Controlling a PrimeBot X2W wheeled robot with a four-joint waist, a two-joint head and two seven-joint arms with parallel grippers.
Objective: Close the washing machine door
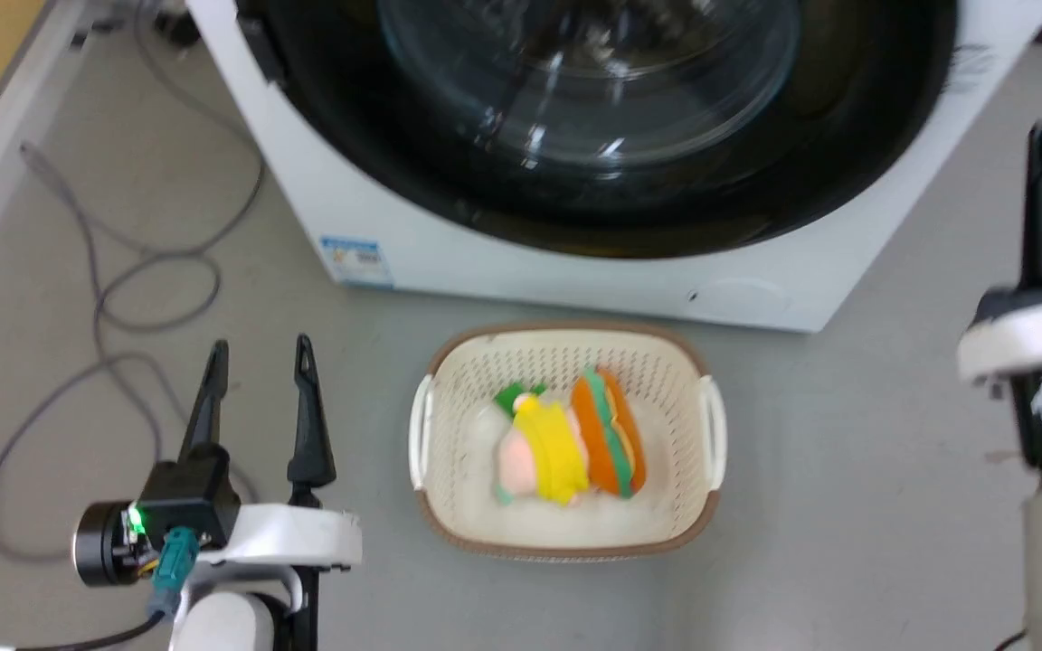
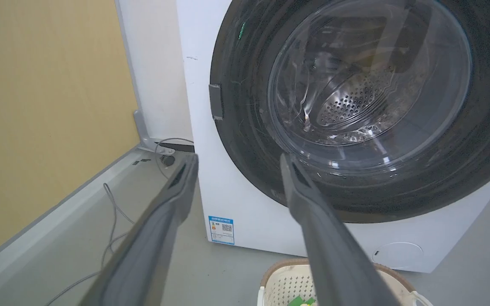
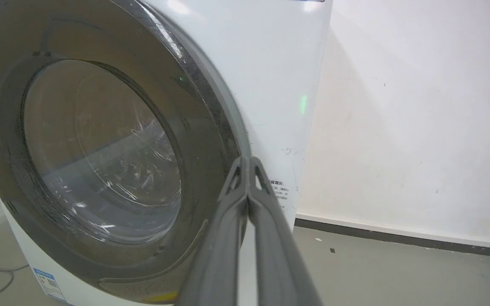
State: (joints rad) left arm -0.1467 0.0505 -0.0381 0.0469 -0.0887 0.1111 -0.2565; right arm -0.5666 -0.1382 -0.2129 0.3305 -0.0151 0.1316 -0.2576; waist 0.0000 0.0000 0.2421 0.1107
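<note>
While left fingers (image 1: 307, 420) apart and right fingers (image 3: 228, 238) together, washing machine door (image 2: 364, 102) shut.

Nothing's really readable here. The washing machine (image 2: 245, 199) has a blue label (image 2: 221, 229) with a QR code low on its front, and small print (image 3: 280, 192) on its side. Both are too tiny to read.

the washing machine (image 1: 503, 262) is white, its door (image 1: 847, 172) black-rimmed, the perforated basket (image 1: 566, 354) cream.
</note>
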